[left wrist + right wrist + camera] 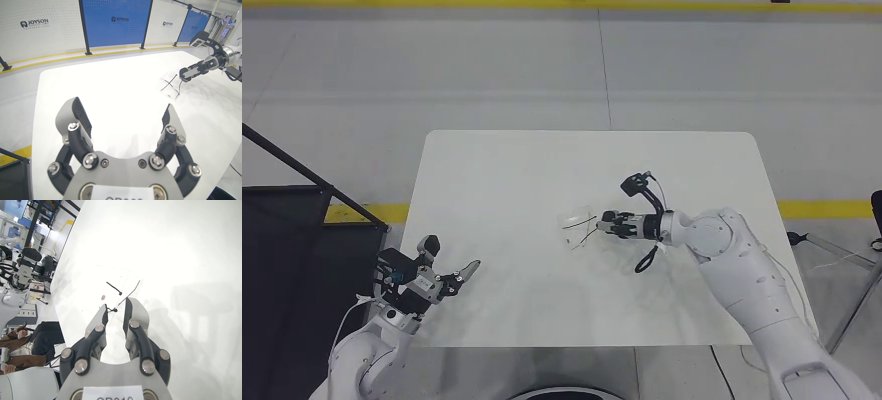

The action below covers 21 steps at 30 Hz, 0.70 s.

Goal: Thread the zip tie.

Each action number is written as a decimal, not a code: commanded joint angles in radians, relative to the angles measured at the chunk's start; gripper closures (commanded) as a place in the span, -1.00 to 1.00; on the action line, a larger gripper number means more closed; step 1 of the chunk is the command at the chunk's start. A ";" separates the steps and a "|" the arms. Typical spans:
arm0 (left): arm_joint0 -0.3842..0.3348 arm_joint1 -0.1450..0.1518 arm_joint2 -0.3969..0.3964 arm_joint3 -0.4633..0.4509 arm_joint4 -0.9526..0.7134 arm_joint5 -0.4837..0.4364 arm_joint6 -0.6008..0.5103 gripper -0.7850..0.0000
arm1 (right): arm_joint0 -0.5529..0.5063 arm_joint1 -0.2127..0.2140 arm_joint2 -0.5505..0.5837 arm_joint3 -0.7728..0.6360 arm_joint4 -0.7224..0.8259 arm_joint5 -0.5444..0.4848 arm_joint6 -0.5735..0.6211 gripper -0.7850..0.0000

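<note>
Your right gripper hangs over the clear box in the middle of the table. Its fingers are apart, and one zip tie lies between the tips without being pinched, its head just beside one finger. A second zip tie lies just past the tips, and your left gripper sits wide apart at the near left, well away.

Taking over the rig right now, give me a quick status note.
Left gripper: open, empty, over the white table at its near left corner.
Right gripper: open at the clear plastic container, tips either side of a thin black zip tie, not clamped.
A second black zip tie lies loose just beyond.
Done: nothing threaded.
Left: grasp a tie, feed its tail through its head.
</note>
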 commanded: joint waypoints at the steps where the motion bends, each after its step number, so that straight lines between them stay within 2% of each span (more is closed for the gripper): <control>1: 0.000 0.000 0.000 0.000 0.000 0.000 0.000 -1.00 | 0.002 -0.001 -0.002 0.002 -0.001 0.001 -0.001 0.57; 3: 0.000 0.000 0.000 0.000 0.000 0.000 0.000 -1.00 | 0.004 -0.001 -0.005 0.004 -0.002 0.001 -0.001 0.59; 7: 0.000 0.000 0.000 0.000 0.000 0.000 0.000 -1.00 | 0.006 -0.002 -0.008 0.005 0.002 -0.001 0.001 0.84; 8: 0.000 0.000 0.000 0.000 0.000 0.000 0.000 -1.00 | 0.006 -0.001 -0.008 0.005 0.004 -0.002 0.001 0.84; 9: 0.000 0.000 0.000 0.000 0.000 0.000 0.000 -1.00 | 0.005 -0.001 -0.008 0.004 0.005 -0.004 -0.001 0.98; 10: 0.000 0.000 0.000 0.000 0.000 0.000 0.000 -1.00 | 0.004 -0.001 -0.007 0.002 0.009 -0.009 -0.001 1.00; 21: 0.000 0.000 0.000 0.000 0.000 0.000 0.000 -1.00 | -0.027 0.023 0.053 -0.044 0.056 -0.105 -0.005 1.00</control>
